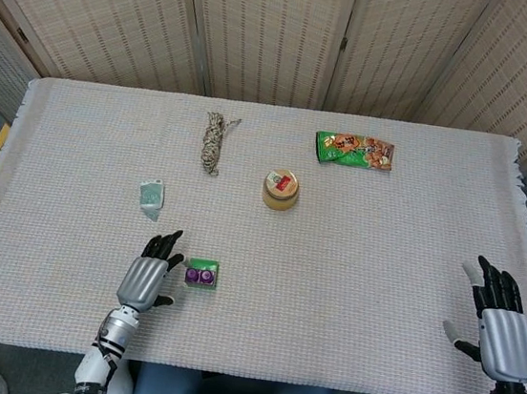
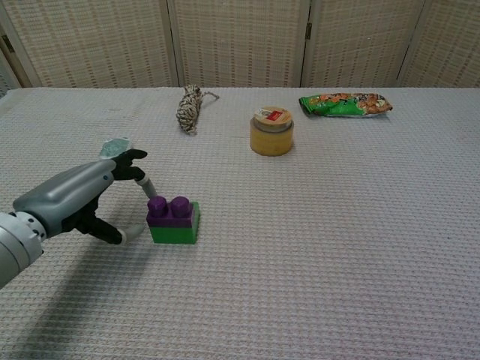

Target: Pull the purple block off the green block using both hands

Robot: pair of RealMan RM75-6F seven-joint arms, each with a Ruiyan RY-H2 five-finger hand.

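Note:
A small purple block (image 1: 199, 273) (image 2: 169, 211) sits stacked on a green block (image 1: 203, 278) (image 2: 174, 231) near the table's front edge, left of centre. My left hand (image 1: 148, 278) (image 2: 79, 199) is just left of the blocks, open, fingers spread toward them; whether a fingertip touches the purple block is unclear. My right hand (image 1: 500, 322) is open at the far right edge of the table, far from the blocks, and shows only in the head view.
A yellow jar with a red-labelled lid (image 1: 281, 189) (image 2: 271, 130), a twisted rope bundle (image 1: 214, 142) (image 2: 188, 108), a green snack bag (image 1: 354, 150) (image 2: 346, 103) and a small pale green packet (image 1: 152, 196) (image 2: 114, 148) lie farther back on the woven tablecloth (image 1: 382, 250).

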